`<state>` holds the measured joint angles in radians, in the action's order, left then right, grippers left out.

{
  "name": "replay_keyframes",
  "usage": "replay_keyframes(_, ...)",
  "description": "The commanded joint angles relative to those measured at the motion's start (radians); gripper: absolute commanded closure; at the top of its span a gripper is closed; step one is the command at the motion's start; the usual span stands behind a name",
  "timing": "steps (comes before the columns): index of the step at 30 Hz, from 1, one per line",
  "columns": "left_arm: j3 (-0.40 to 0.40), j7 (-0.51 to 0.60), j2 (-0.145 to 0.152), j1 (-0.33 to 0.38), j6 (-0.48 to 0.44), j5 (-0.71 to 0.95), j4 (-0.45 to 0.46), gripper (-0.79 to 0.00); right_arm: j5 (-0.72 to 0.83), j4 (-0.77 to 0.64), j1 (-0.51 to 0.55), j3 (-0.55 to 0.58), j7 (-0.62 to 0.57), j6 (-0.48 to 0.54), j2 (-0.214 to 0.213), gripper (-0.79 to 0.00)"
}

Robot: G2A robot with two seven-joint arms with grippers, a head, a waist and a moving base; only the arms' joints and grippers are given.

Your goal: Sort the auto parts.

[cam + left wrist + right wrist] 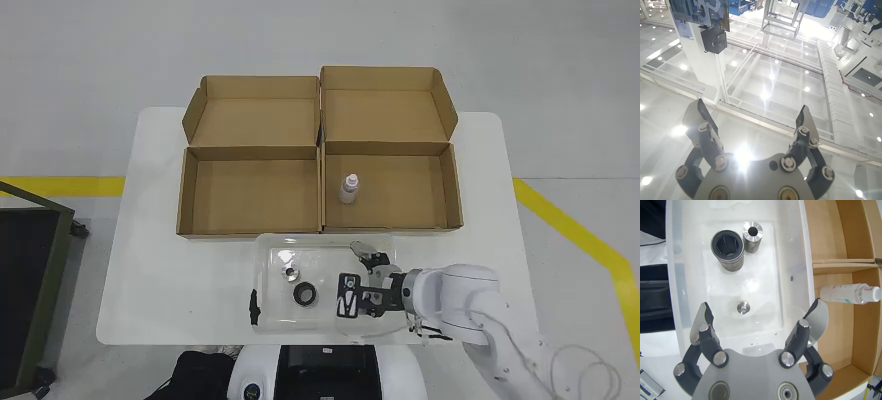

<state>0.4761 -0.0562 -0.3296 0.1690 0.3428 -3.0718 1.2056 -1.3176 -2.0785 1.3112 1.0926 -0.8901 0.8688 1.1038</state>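
Standing on the white table [150, 250], left box [250, 195] and right box [400, 195] sit side by side, lids open. Clear tray [320, 260] lies just in front of them. Right gripper [761, 305] hangs over the tray's right end, fingers spread wide, holding nothing. Left gripper [752, 105] points at the ceiling, fingers wide. White bottle [348, 187] stands in the right box. In the tray: black-lined bearing [727, 251] just beside steel sleeve [752, 237]; small steel plug [743, 308] apart, under the right gripper

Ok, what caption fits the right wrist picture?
Open gripper over a clear tray holding a big ring, a tube and a small peg; bottle in box nearby.
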Motion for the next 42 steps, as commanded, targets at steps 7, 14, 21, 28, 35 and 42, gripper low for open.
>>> replay_keyframes(7, 0.0, 0.0, 0.0, 0.0, 0.0, 0.0, 0.0, -0.785, 0.014, 0.061, -0.024, -0.043, -0.034, -0.017, -0.001, -0.634)
replay_keyframes(14, 0.0, 0.0, 0.0, 0.0, 0.0, 0.0, 0.0, -0.785, 0.015, 0.095, -0.038, -0.063, -0.044, -0.029, -0.003, -0.459)
replay_keyframes(21, 0.0, 0.0, 0.0, 0.0, 0.0, 0.0, 0.0, -0.785, 0.028, 0.123, -0.057, -0.089, -0.058, -0.032, -0.005, -0.339)
replay_keyframes(28, 0.0, 0.0, 0.0, 0.0, 0.0, 0.0, 0.0, -0.785, 0.041, 0.146, -0.082, -0.112, -0.054, -0.031, -0.005, -0.046)
replay_keyframes(35, 0.0, 0.0, 0.0, 0.0, 0.0, 0.0, 0.0, -0.785, 0.06, 0.098, -0.103, -0.117, -0.064, -0.016, -0.01, 0.0)
replay_keyframes(42, 0.0, 0.0, 0.0, 0.0, 0.0, 0.0, 0.0, -0.785, 0.056, 0.008, -0.099, -0.086, 0.011, -0.028, -0.018, 0.0)
